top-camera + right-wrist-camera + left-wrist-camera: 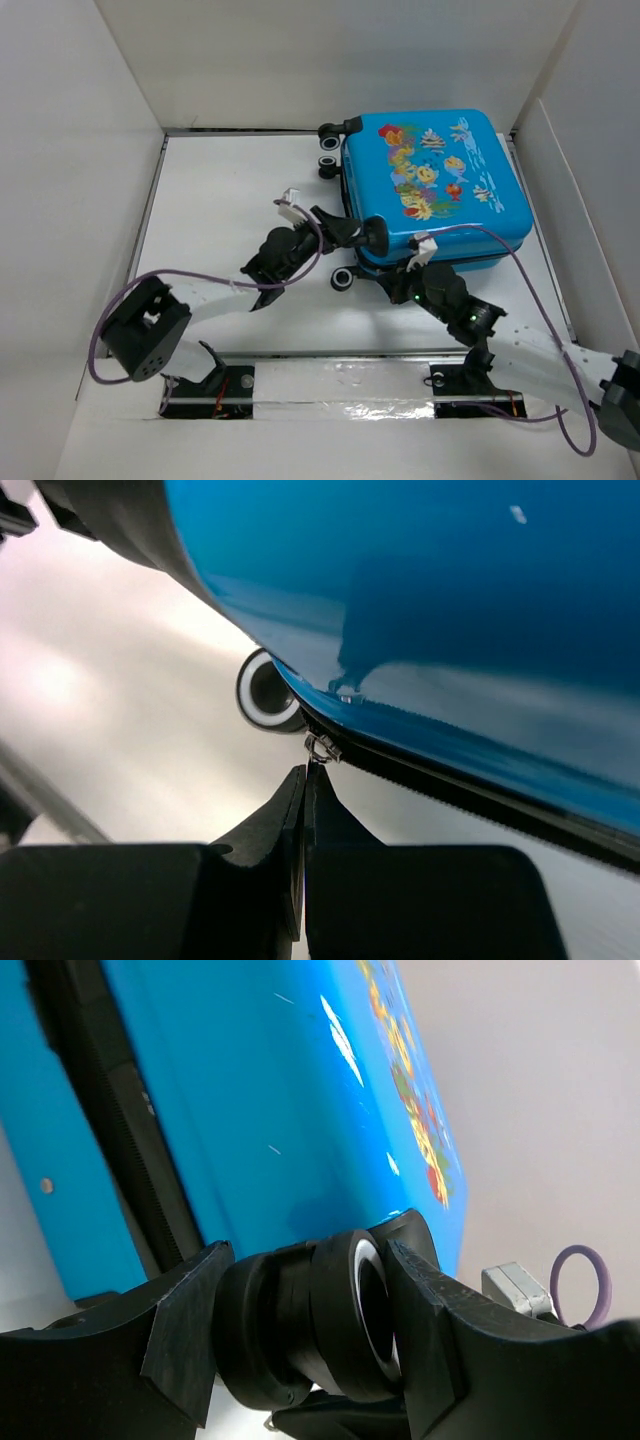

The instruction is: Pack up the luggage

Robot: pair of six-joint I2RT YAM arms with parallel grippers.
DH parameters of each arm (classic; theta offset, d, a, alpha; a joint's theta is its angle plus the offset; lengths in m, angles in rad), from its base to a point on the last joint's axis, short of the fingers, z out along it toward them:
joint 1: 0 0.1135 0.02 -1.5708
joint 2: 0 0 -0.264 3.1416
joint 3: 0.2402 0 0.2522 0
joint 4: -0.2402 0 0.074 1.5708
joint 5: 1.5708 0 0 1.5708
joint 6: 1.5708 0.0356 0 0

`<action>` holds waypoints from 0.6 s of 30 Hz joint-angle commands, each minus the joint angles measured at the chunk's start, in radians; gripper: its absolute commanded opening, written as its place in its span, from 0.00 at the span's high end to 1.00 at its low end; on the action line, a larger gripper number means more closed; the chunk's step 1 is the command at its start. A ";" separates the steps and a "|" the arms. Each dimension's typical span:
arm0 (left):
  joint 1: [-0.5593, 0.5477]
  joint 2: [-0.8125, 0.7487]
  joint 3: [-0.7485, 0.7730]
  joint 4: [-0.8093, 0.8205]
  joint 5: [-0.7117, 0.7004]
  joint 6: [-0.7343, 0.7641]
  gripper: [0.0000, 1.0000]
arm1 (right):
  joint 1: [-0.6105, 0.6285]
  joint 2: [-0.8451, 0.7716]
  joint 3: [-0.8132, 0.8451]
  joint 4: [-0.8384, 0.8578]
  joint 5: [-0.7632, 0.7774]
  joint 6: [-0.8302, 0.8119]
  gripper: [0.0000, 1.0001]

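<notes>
Glossy blue luggage (430, 185) (cartoon fish print) lies flat.

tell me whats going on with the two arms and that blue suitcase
Both arms are working on the luggage, which lies flat on the table with its fish print up and its lid down. The left gripper is clamped on one wheel at a near corner, apparently steadying the case. The right gripper is shut with its tips on the small metal zipper pull along the near edge, seemingly pinching it.
</notes>
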 commanded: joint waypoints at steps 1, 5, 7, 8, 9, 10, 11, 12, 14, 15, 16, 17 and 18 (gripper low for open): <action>-0.089 0.119 0.128 -0.084 0.104 0.106 0.86 | 0.032 -0.177 -0.028 0.086 -0.097 0.063 1.00; 0.002 0.071 0.150 -0.194 0.031 0.193 0.40 | 0.010 -0.280 -0.101 0.105 -0.020 0.089 1.00; 0.115 0.006 0.118 -0.239 -0.057 0.166 0.28 | -0.001 -0.297 -0.105 0.077 -0.013 0.073 1.00; 0.162 -0.014 0.080 -0.222 -0.060 0.141 0.26 | -0.014 -0.301 -0.098 0.065 -0.017 0.065 1.00; 0.203 -0.031 0.072 -0.187 -0.040 0.118 0.24 | -0.028 -0.303 -0.090 0.051 -0.023 0.056 1.00; 0.269 -0.027 0.093 -0.176 -0.025 0.085 0.21 | -0.028 -0.309 -0.082 0.021 -0.040 0.042 1.00; 0.295 -0.011 0.127 -0.173 -0.008 0.084 0.19 | -0.037 -0.312 -0.075 0.007 -0.048 0.037 1.00; 0.315 0.046 0.171 -0.203 0.017 0.089 0.18 | -0.037 -0.315 -0.062 -0.007 -0.054 0.033 1.00; 0.376 0.135 0.342 -0.227 0.090 0.118 0.16 | -0.037 -0.323 -0.058 -0.015 -0.068 0.025 1.00; 0.394 0.239 0.406 -0.248 0.183 0.129 0.16 | -0.037 -0.323 -0.062 -0.009 -0.071 0.026 1.00; 0.404 0.292 0.478 -0.274 0.207 0.138 0.16 | -0.037 -0.321 -0.070 0.002 -0.078 0.025 1.00; 0.415 0.346 0.617 -0.297 0.239 0.152 0.16 | -0.047 -0.317 -0.075 0.029 -0.095 0.025 1.00; 0.424 0.445 0.683 -0.338 0.308 0.214 0.17 | -0.047 -0.305 -0.076 0.035 -0.102 0.026 1.00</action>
